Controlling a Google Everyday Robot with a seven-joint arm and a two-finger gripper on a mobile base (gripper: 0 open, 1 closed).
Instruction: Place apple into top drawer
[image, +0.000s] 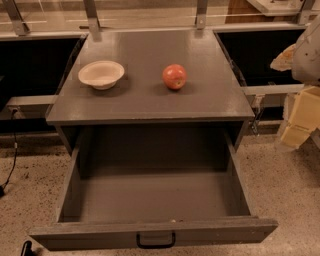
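Small round red apple (174, 76) with a yellowish blush is sitting on the flat top of the grey wooden cabinet (150, 102), just right of a shallow cream bowl (101, 74) and not touching it. The wide grey top drawer (90, 234) with the small black handle (156, 240) is pulled right out. The cream-coloured gripper (300, 120) hangs at the far right edge, well apart from the apple. Can't tell if it's wide or narrow.
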